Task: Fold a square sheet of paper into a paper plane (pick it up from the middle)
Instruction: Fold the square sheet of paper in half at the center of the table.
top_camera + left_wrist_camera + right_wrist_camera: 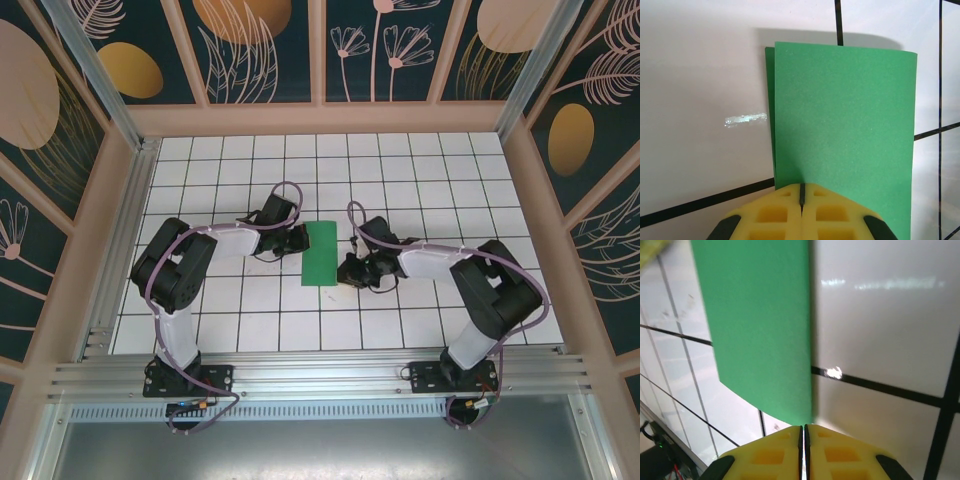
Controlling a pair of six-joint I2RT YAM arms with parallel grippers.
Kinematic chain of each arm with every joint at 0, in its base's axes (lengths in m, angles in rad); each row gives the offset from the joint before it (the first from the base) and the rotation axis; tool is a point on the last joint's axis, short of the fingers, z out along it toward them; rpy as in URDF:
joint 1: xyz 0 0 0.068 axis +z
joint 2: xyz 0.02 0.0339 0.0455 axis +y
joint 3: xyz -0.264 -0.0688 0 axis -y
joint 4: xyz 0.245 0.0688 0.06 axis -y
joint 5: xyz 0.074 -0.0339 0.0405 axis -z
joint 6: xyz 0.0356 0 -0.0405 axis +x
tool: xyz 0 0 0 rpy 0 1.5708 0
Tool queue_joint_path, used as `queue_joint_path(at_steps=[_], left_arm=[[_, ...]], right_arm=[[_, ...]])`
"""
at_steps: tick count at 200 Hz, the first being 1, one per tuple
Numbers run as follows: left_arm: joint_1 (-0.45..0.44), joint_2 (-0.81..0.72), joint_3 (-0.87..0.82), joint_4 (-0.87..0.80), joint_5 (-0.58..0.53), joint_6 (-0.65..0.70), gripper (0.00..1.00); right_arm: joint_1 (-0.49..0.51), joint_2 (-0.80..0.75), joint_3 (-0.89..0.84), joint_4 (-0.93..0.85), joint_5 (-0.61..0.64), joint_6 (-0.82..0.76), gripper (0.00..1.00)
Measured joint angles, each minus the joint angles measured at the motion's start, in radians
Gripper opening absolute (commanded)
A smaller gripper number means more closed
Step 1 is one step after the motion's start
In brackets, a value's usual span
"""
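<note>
Arms: two. Left arm (190, 270) rises from its base at the near edge of the table (420, 170), elbow folded outward, forearm reaching in toward the middle. Right arm (480, 290) mirrors it from the other side.

Grippers: two, each with yellow pads (775, 215). Left gripper (293, 240) sits low at the paper's left edge, jaws pressed together with only a hairline seam between them. Right gripper (352, 268) sits at the paper's right edge, nearer the table's near edge, jaws likewise closed to a thin slit. At both, the paper runs right up to the tips; whether either actually pinches it I cannot tell.

Paper (321, 252): one, bright green, folded in half into a narrow rectangle of two layers. It lies about mid-table between the grippers, long sides pointing from near edge to far edge. In the left wrist view the lower layer peeks out along one side.
</note>
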Motion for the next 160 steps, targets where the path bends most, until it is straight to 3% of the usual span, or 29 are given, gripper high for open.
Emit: queue_joint_path(at_steps=[25, 87, 160], left_arm=[[0.000, 0.000, 0.002, -0.002, -0.001, 0.000, 0.06], [-0.001, 0.000, 0.004, -0.007, -0.007, 0.000, 0.06], [-0.002, 0.000, 0.004, -0.008, -0.011, 0.002, 0.05]], right_arm=[[-0.030, 0.024, 0.089, 0.008, 0.026, 0.001, 0.14], [-0.109, 0.340, 0.427, 0.069, 0.042, 0.005, 0.13], [-0.160, 0.445, 0.483, 0.065, -0.014, -0.024, 0.14]])
